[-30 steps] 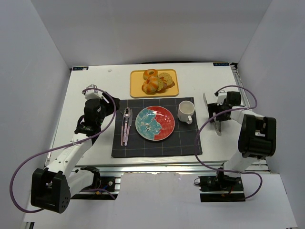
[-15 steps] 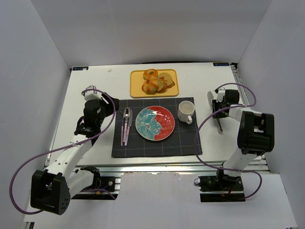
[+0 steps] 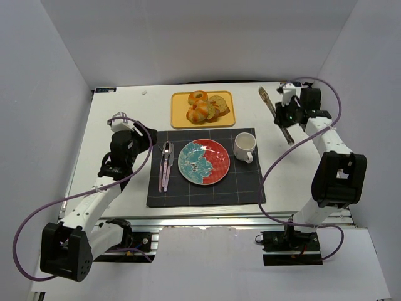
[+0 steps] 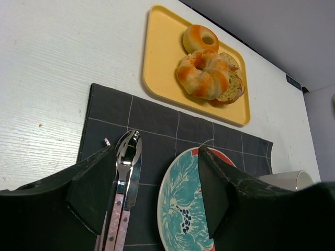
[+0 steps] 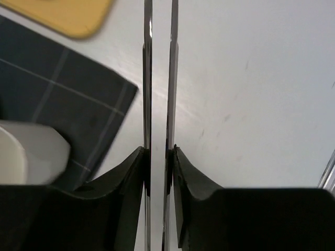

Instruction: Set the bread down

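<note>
The bread lies flat on the tray at the middle of the far edge of the surface, touching the rolls. The right claw is clamped on the tongs near the far right corner, apart from the tray. The left claw is spread wide and empty, between the left edge and the mat.
</note>
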